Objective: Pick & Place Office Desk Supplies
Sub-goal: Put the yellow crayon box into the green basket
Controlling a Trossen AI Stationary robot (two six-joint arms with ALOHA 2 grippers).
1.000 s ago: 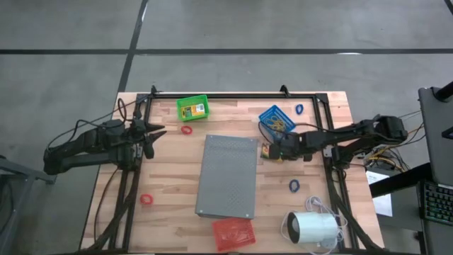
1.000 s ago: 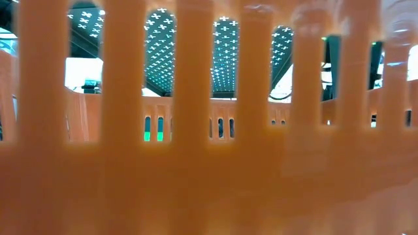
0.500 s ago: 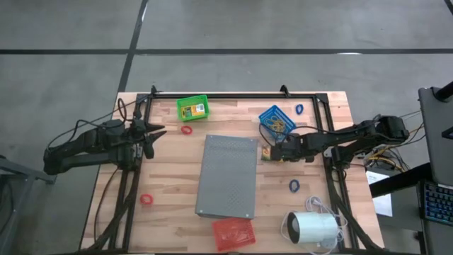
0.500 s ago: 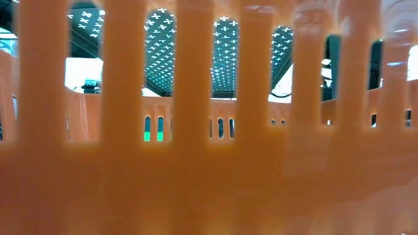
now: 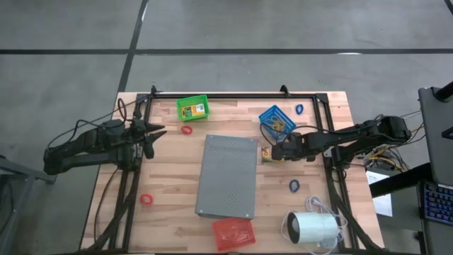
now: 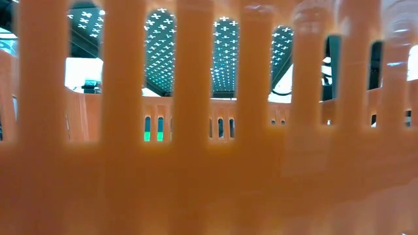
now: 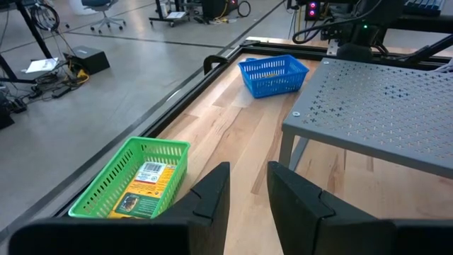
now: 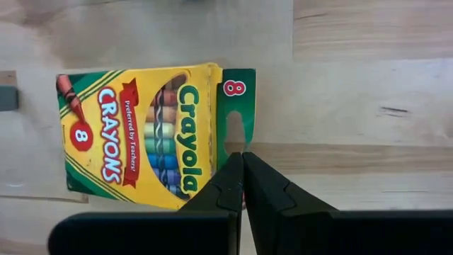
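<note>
A small flat yellow cardboard crayon box [image 8: 145, 134] with red-green print lies face-up on the wooden desk [image 5: 170, 177], right of centre in the high view, just beside the right edge of the big grey perforated slab [image 5: 226, 177] and below the blue mesh basket [image 5: 276, 119].

The right end effector [image 8: 243, 157] hangs over it with its two dark fingers pressed together, empty. Their tips lie at the box's green hang-tab end, though whether they touch the card cannot be told.

The left end effector [image 7: 248, 180] waits at the left of the high view near the green mesh basket [image 7: 131, 185], fingers parted and holding nothing.

The box should be light and fairly stiff, but thin card that can dent and slide on smooth wood. A pinch across its narrow width, near the middle of the long sides, looks safer than the flimsy tab.
</note>
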